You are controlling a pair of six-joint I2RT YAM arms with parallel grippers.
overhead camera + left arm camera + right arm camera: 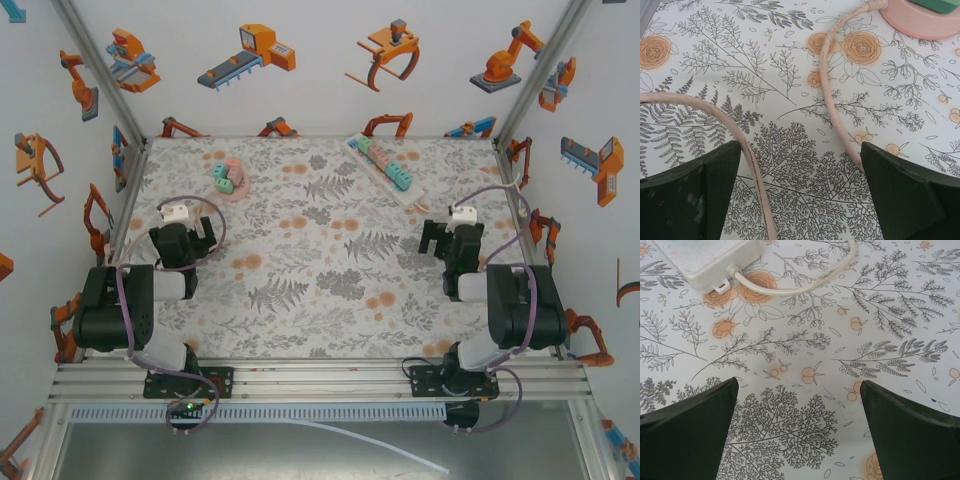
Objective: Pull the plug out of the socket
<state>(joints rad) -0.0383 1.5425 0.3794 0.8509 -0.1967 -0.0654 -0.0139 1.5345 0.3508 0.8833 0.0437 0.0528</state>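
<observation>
Left gripper [800,150]: your jaws are spread wide, with runs of the pink cord showing between them, not gripped. In the top view it [186,234] sits over the left side of the table.
Right gripper [799,385]: your jaws are spread wide here too and hold nothing. In the top view it [447,238] sits over the right side.
Strip [417,198]: white, lying slantwise at the far middle-right of the table, with coloured plugs [400,180] in a row on it. In your right wrist view, one end of it [705,260] is ahead and to the left, apart from the fingers.
White cord [790,290]: leaves that end of the strip and curves off to the right.
Pink base [238,190]: round, at the far left, with small blocks [225,175] on top.
Pink cord [826,75]: runs from the base [920,22] in a bend down to your right-hand finger [900,190]. A second run curves in from the left, beside the other finger [695,195].
</observation>
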